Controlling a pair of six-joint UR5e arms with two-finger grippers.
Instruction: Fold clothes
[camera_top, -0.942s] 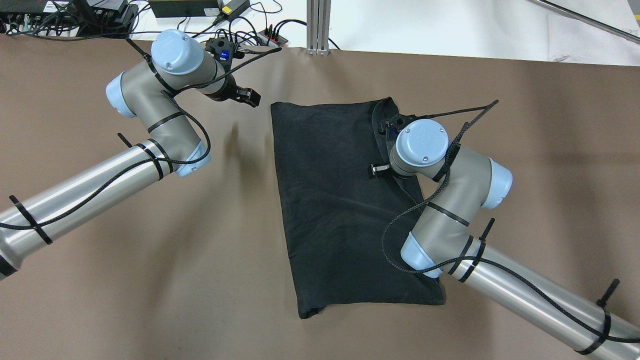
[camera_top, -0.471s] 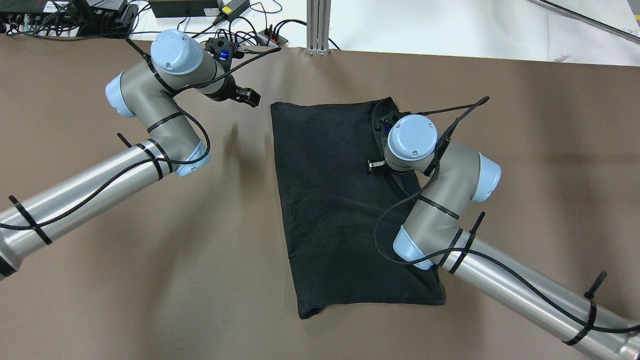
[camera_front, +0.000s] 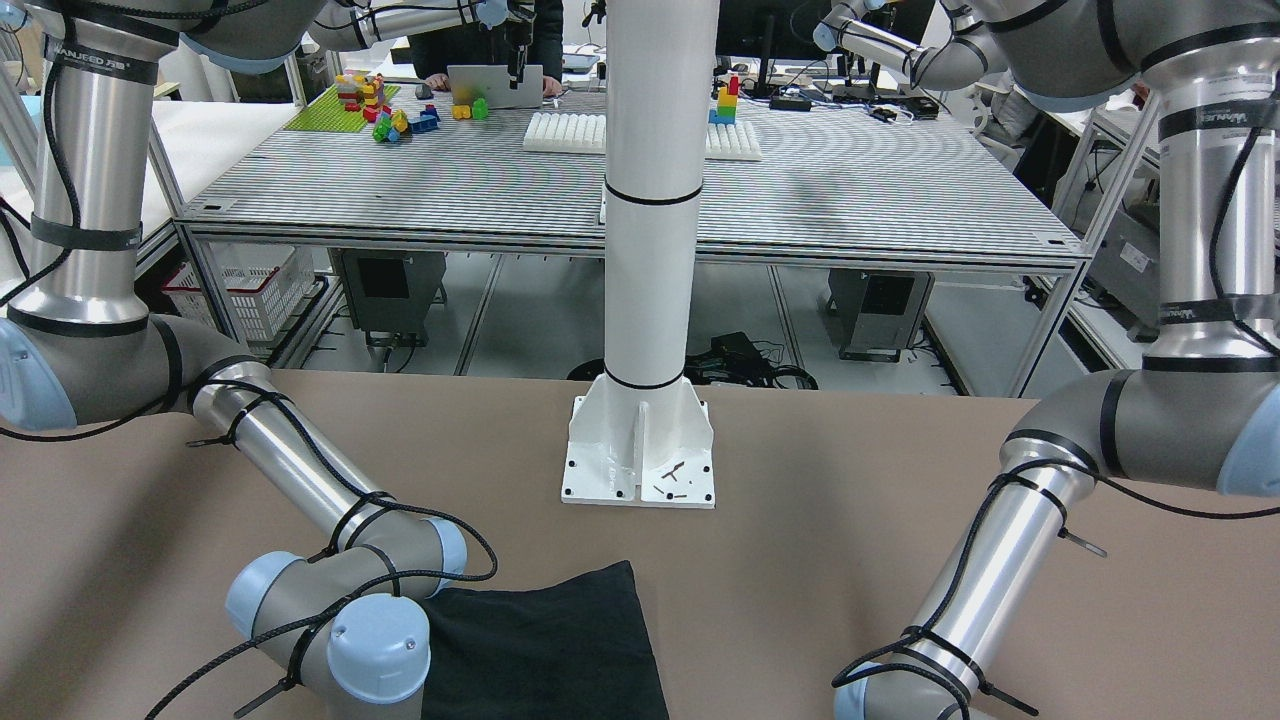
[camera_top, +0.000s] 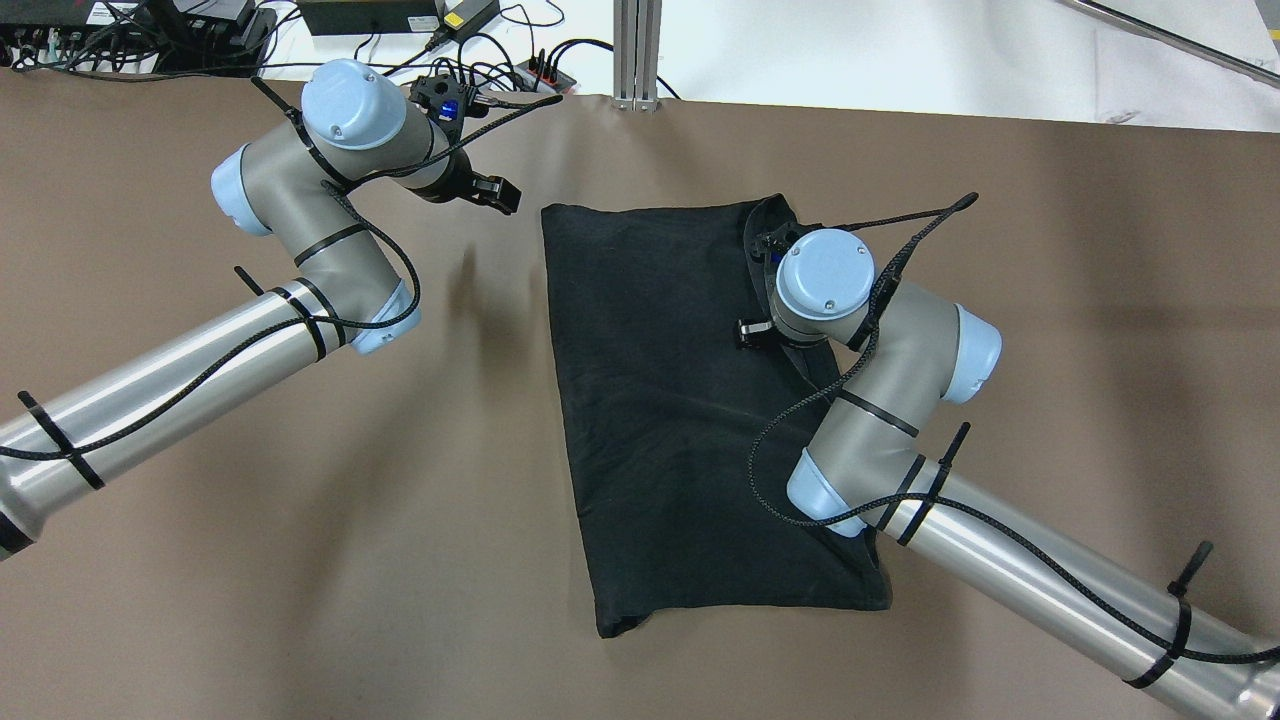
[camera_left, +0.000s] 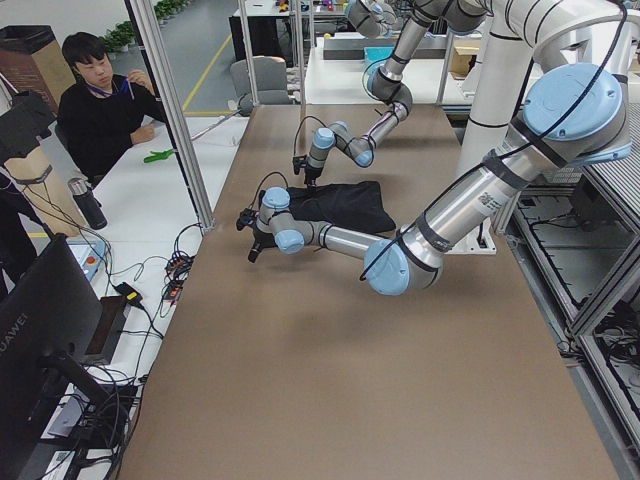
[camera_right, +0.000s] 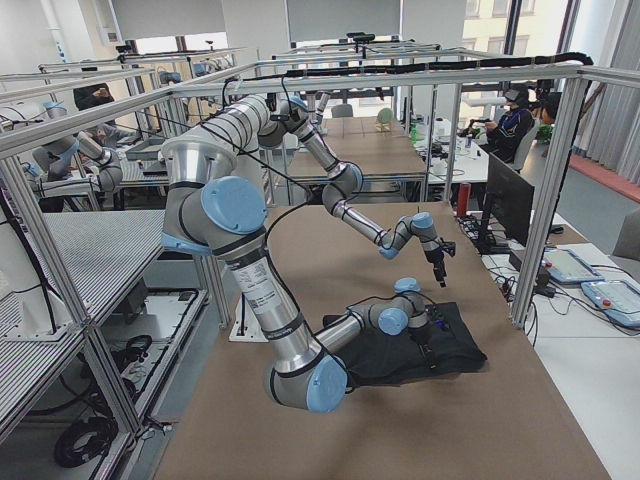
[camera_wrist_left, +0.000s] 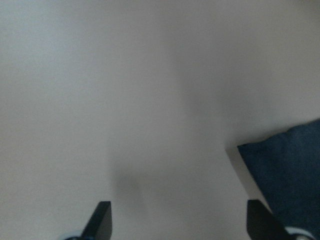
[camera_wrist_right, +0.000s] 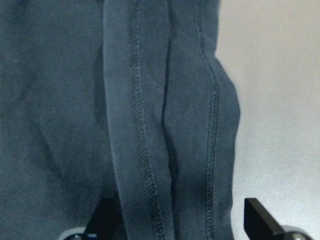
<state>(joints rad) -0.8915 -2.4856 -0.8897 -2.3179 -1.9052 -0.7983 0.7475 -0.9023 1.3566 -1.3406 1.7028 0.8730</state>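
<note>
On the tabletop (camera_top: 300, 560), centre: garment (camera_top: 650, 400), black, folded to a rough rectangle, lying flat and slightly skewed, well apart from every tabletop edge.
garment, right side: stitched hems (camera_wrist_right: 140, 150) doubled into long folds, seen close in the right wrist view.
right gripper (camera_top: 750, 334): over the garment's right side, above the hems; fingers (camera_wrist_right: 257, 217) spread apart with nothing between them; whether they touch the cloth cannot be told.
left gripper (camera_top: 500, 194): over bare tabletop just beside the garment's far left corner; its fingers stand wide apart and empty.
pillar (camera_front: 645, 250): white, its base plate on the tabletop's robot-side edge, apart from the garment.
basket (camera_front: 240, 290): white, under the bench (camera_front: 640, 190) behind the robot; its contents cannot be told.
change since 0.9 s ago: right gripper shifted a little toward the garment's far edge; no visible shift over the last 0.5 s.
unchanged: left gripper and garment lie as before.
</note>
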